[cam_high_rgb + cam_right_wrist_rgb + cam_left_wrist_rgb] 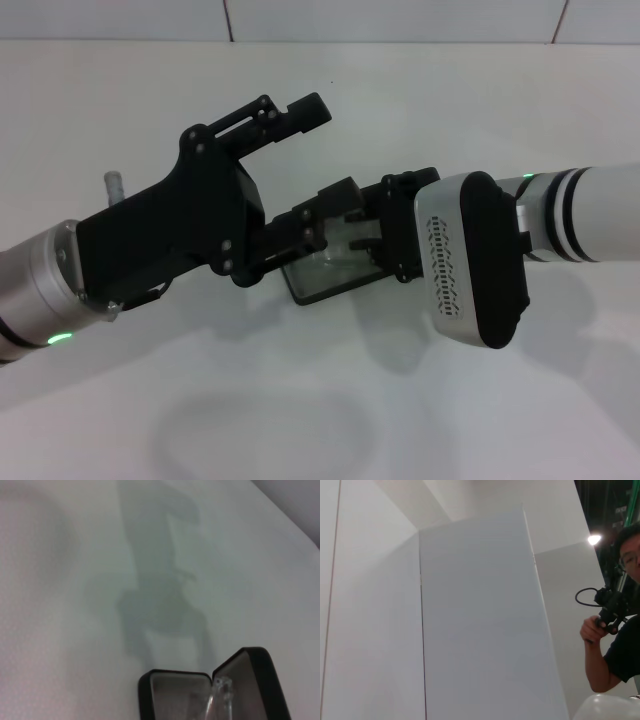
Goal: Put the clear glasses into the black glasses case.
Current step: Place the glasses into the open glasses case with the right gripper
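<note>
The black glasses case (318, 287) lies open on the white table, mid-scene, showing its grey lining (172, 692) and raised lid (262, 680). The clear glasses (340, 255) rest in or just over the open case, and a clear piece (220, 692) stands up at the hinge side. My right gripper (378, 240) reaches in from the right, directly over the case and against the glasses. My left gripper (322, 150) comes from the left and is open wide, one finger raised, the other lower but still high above the case. The left wrist view shows neither object.
The white table (300, 420) spreads around the case and ends at a tiled wall (400, 18) at the back. The left wrist view looks up at white panels (480, 620) and a person (620, 630) holding a camera off to the side.
</note>
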Controlling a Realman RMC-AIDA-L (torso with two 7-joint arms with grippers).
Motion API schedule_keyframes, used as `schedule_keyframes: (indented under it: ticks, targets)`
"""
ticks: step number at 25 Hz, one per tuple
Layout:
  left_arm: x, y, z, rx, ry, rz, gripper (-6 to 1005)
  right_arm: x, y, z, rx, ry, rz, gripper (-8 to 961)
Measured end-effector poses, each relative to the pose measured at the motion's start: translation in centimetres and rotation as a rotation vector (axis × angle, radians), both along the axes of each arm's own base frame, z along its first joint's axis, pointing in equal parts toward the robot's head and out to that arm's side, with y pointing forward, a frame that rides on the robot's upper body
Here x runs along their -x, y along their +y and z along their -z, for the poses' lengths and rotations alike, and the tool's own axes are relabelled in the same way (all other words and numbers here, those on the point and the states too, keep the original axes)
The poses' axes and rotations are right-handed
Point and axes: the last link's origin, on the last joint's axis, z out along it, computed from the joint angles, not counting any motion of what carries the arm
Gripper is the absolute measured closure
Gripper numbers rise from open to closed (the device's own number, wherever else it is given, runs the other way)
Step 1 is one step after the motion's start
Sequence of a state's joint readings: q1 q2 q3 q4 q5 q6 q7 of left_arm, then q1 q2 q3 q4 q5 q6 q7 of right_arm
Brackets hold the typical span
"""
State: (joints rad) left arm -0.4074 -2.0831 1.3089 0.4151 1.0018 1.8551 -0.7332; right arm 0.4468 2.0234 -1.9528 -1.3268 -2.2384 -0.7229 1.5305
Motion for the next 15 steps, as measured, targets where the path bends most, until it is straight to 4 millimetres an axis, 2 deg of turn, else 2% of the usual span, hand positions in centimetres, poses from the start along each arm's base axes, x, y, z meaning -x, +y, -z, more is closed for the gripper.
schedule_keyframes:
  ticks: [8,12,15]
  targets:
    - [0.0,-0.1,0.0,0.001,-0.002,0.001,345,0.0,0.2,-1.2,0.007,0.012,0.032,722]
    - [-0.1,0.0,0.0,0.0,-0.002,0.004,344,0.3,-0.1,-2.8,0.078,0.038,0.092,718]
    - [-0.1,0.0,-0.1,-0.001,-0.002,0.004,344,0.6,-0.2,-4.9,0.126,0.102,0.15,716]
